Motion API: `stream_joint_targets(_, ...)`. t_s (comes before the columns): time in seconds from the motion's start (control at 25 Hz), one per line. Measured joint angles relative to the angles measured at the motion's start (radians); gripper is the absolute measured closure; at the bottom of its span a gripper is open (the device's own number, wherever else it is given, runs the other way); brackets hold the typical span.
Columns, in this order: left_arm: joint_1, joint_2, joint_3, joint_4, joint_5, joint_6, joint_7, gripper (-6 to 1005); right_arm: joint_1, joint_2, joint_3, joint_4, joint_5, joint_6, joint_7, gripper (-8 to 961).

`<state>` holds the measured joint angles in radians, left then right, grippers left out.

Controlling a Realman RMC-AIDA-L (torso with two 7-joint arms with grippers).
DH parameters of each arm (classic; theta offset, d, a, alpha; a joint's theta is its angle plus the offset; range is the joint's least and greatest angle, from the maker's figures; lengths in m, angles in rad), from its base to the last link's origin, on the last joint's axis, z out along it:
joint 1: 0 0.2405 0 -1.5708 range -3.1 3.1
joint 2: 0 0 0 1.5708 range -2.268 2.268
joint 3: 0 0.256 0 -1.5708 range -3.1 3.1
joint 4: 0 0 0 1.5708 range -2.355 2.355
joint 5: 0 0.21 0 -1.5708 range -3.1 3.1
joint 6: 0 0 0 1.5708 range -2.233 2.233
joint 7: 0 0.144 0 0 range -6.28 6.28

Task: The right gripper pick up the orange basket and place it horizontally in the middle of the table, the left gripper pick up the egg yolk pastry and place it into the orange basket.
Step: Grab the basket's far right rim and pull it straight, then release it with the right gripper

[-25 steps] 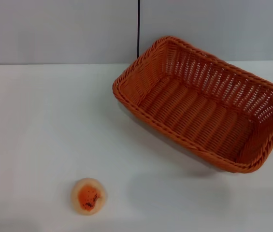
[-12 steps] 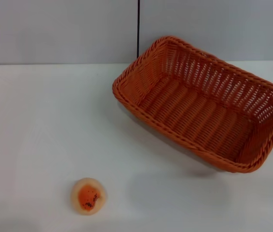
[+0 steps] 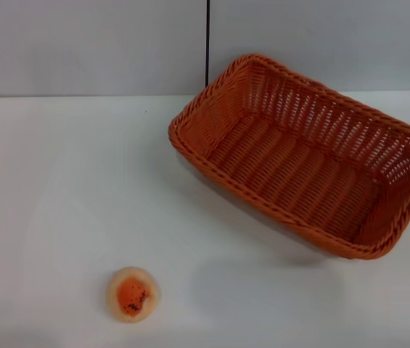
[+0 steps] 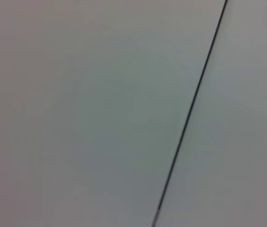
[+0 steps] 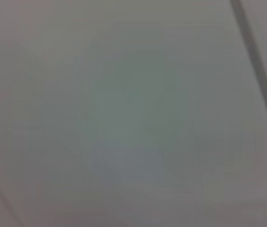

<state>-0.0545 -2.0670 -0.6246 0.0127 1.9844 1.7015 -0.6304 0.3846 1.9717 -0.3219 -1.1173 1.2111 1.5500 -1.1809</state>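
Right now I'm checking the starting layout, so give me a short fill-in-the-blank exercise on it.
1. The orange basket holds ____.
2. The egg yolk pastry lies on the ____, apart from the basket.
3. In the head view, the pastry lies nearer the robot's ____ side than the basket.

Missing words: nothing; table; left

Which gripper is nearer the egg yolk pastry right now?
Cannot tell: neither gripper is in view. The egg yolk pastry lies on the robot's left, apart from the orange basket at right.

A plain grey wall [image 3: 88, 43] stands behind a wide white bench [image 3: 59, 181]. A thin dark vertical seam [image 3: 208, 40] divides the wall into two panels.
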Motion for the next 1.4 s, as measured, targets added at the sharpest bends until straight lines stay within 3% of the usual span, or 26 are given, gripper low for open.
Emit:
stream_joint_targets(0.2, 0.024, 0.001, 0.02, -0.001, 0.011, 0.0, 0.0, 196, 0.147, -0.123, -0.215, -0.003, -0.281, 0.046, 0.276, 335)
stream_joint_targets(0.28, 0.031, 0.001, 0.02, 0.0, 0.011, 0.0, 0.0, 196, 0.202, -0.158, -0.26, 0.044, -0.35, 0.063, 0.309, 335)
stream_joint_targets(0.36, 0.039, -0.001, 0.026, 0.0, 0.018, 0.0, 0.0, 196, 0.292, -0.19, -0.277, 0.142, -0.442, 0.1, 0.324, 335)
stream_joint_targets(0.4, 0.039, -0.001, 0.026, 0.0, 0.018, 0.0, 0.0, 196, 0.292, -0.19, -0.277, 0.142, -0.442, 0.1, 0.324, 335)
stream_joint_targets(0.48, 0.041, 0.0, 0.032, 0.0, 0.019, -0.001, 0.0, 196, 0.361, -0.203, -0.298, 0.227, -0.504, 0.129, 0.324, 334)
stream_joint_targets(0.6, 0.042, 0.0, 0.032, 0.0, 0.019, -0.001, 0.0, 196, 0.392, -0.198, -0.326, 0.257, -0.532, 0.126, 0.324, 334)
stream_joint_targets(0.64, 0.042, 0.0, 0.032, 0.001, 0.019, -0.001, 0.0, 196, 0.4, -0.192, -0.341, 0.263, -0.537, 0.118, 0.323, 334)
stream_joint_targets(0.68, 0.042, 0.001, 0.033, 0.002, 0.019, -0.001, 0.0, 196, 0.415, -0.172, -0.378, 0.276, -0.541, 0.101, 0.314, 333)
stream_joint_targets(0.72, 0.042, 0.001, 0.033, 0.003, 0.019, -0.001, 0.0, 196, 0.415, -0.172, -0.378, 0.276, -0.541, 0.101, 0.314, 333)
stream_joint_targets(0.76, 0.042, 0.001, 0.033, 0.003, 0.019, -0.001, 0.0, 196, 0.423, -0.145, -0.399, 0.28, -0.542, 0.089, 0.291, 333)
stream_joint_targets(0.8, 0.042, 0.002, 0.032, 0.003, 0.019, -0.001, 0.0, 196, 0.423, -0.145, -0.399, 0.28, -0.542, 0.089, 0.291, 333)
stream_joint_targets(0.84, 0.042, 0.002, 0.032, 0.005, 0.019, -0.001, 0.0, 196, 0.424, -0.13, -0.402, 0.278, -0.546, 0.08, 0.277, 333)
stream_joint_targets(0.92, 0.042, 0.002, 0.031, 0.006, 0.019, 0.0, 0.0, 196, 0.424, -0.076, -0.412, 0.272, -0.574, 0.022, 0.242, 333)
stream_joint_targets(1.04, 0.042, 0.002, 0.03, 0.007, 0.019, 0.001, 0.0, 196, 0.421, -0.065, -0.419, 0.272, -0.578, 0.001, 0.234, 334)
stream_joint_targets(1.16, 0.041, 0.004, 0.03, 0.01, 0.019, -0.001, 0.0, 197, 0.41, -0.033, -0.449, 0.287, -0.588, -0.091, 0.199, 334)
stream_joint_targets(1.4, 0.036, 0.004, 0.03, 0.01, 0.019, -0.002, 0.0, 197, 0.401, -0.013, -0.448, 0.293, -0.58, -0.144, 0.165, 335)
